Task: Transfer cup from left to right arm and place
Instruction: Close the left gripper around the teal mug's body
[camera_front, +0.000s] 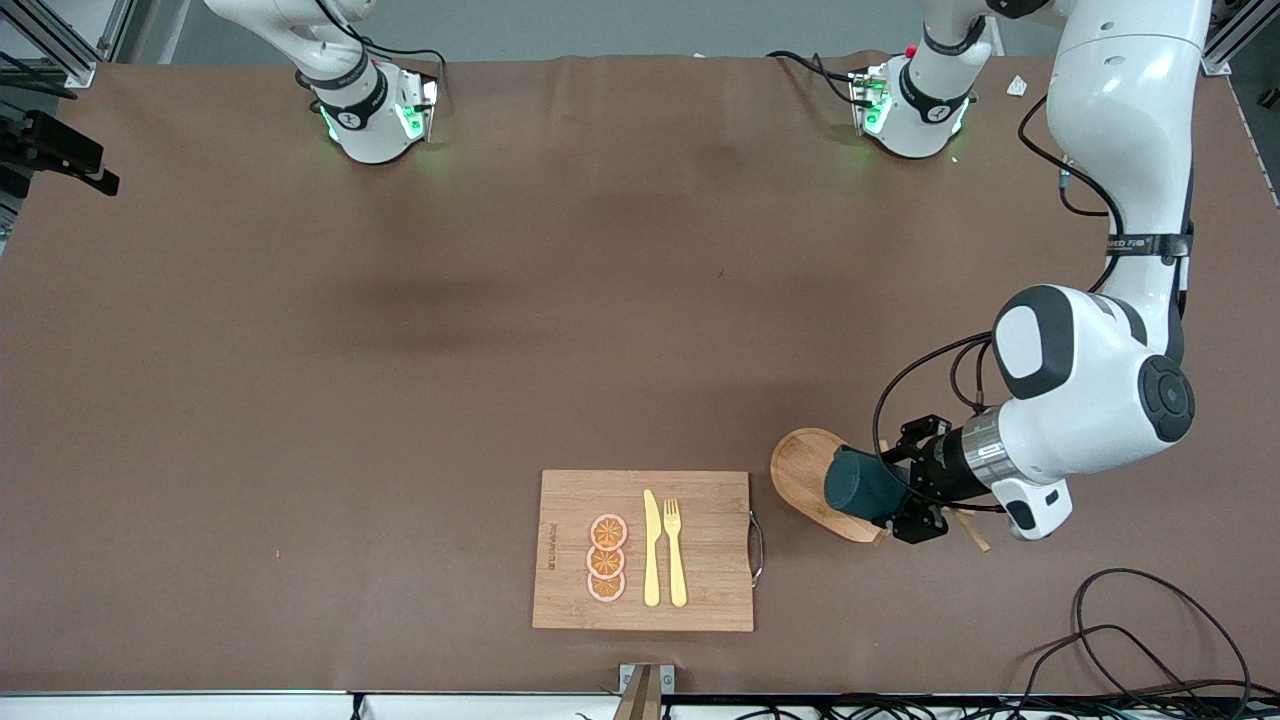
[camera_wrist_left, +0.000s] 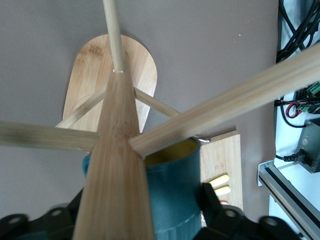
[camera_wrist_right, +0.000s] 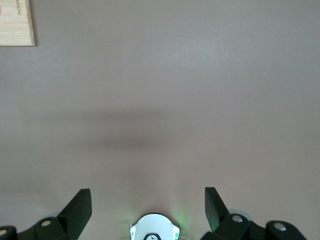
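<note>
Lower right of the front view: my left gripper (camera_front: 893, 492) is closing around the cup (camera_front: 858, 483), at the peg stand (camera_front: 812, 475). My right gripper (camera_wrist_right: 148, 199) waits, fingers spread, empty — handover and placing remain.

Place: a robotics lab.
Robots: two white arm bases (camera_front: 375, 110) with green lights, bolted to the surface.
Surface: broad, covered in plain brown matting (camera_front: 300, 350).
Frame: aluminium rails (camera_front: 60, 45) at the corners.
Wiring: loose black cables (camera_front: 1150, 640) along the edge.
</note>
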